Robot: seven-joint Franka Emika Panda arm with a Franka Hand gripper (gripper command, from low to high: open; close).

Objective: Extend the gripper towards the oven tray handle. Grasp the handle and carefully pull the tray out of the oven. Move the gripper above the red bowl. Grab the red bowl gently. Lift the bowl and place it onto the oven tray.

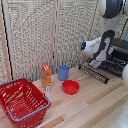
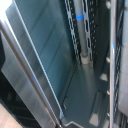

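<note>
While gripper reaches into oven over tray, fingers hidden, cannot tell spread or pinching. Red bowl sits on table.

Exterior view: bright, even, diffuse light, low-res and soft overall. Short soft shadows under the red bowl and the red wire basket. Arm washes out near white at the top. Wrist view: dim, bluish, heavily blurred; pale glare streaks on the oven metal.
</note>
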